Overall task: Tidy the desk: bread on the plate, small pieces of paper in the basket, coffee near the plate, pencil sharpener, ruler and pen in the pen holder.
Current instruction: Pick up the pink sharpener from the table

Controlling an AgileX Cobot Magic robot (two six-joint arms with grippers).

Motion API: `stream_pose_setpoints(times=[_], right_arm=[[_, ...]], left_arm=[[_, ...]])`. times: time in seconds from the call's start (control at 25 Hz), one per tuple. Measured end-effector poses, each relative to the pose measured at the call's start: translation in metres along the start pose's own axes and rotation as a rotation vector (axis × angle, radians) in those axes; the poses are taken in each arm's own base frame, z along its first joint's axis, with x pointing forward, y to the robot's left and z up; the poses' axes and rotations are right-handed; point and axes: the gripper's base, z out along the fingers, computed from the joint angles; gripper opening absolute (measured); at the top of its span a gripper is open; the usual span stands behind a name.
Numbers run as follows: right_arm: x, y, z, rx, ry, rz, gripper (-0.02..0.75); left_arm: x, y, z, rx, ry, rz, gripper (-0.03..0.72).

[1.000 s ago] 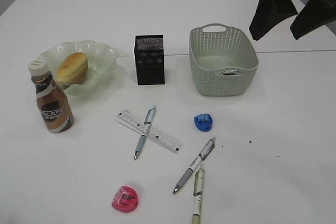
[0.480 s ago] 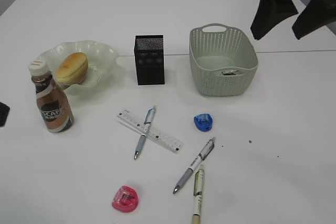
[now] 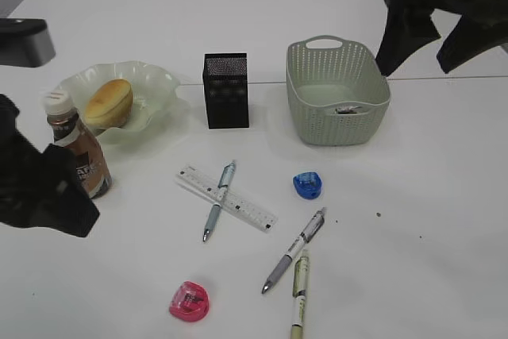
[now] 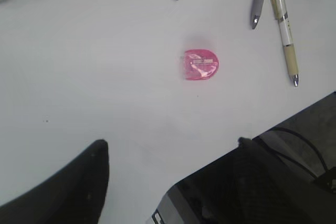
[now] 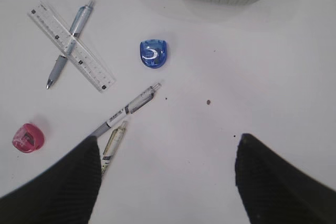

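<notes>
Bread [image 3: 109, 102] lies on the wavy plate [image 3: 155, 81], with the coffee bottle [image 3: 70, 136] beside it. My open left gripper [image 3: 48, 196] hangs in front of the bottle's lower part, left of the pink pencil sharpener [image 4: 200, 65]. A pen [image 3: 218, 200] crosses the ruler [image 3: 238, 206]. Close by are a blue pencil sharpener [image 3: 307, 186], a grey pen [image 3: 295, 250] and a yellowish pen [image 3: 298, 295]. The black pen holder [image 3: 226, 90] stands by the basket [image 3: 337, 129], which holds a paper scrap [image 3: 347, 108]. My right gripper [image 3: 436, 41] hovers open, high above the table in front of the basket.
The table's near edge is close to the pink sharpener [image 3: 190, 301] and the yellowish pen. A seam [image 3: 444, 78] crosses the white tabletop behind the basket. Tiny dark specks [image 5: 208, 102] dot the surface right of the pens.
My left arm has come in from the left edge and now covers part of the coffee bottle. The right gripper has shifted slightly. No object on the table has moved.
</notes>
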Motion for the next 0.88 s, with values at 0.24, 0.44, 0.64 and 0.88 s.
stream_pose_setpoints(times=[0.24, 0.44, 0.64, 0.88], right_arm=[[-0.005, -0.002, 0.022, -0.005, 0.055, 0.01, 0.583], [-0.007, -0.002, 0.033, -0.013, 0.082, 0.012, 0.582], [-0.007, -0.002, 0.033, -0.014, 0.083, 0.007, 0.583], [-0.007, -0.002, 0.033, -0.018, 0.083, 0.005, 0.583]], left_arm=[[-0.02, -0.02, 0.026, -0.008, 0.122, -0.002, 0.55], [-0.025, -0.038, 0.064, -0.028, 0.242, 0.033, 0.549], [-0.027, -0.043, 0.1, -0.047, 0.302, 0.021, 0.549], [-0.035, -0.044, 0.129, -0.059, 0.323, 0.013, 0.549]])
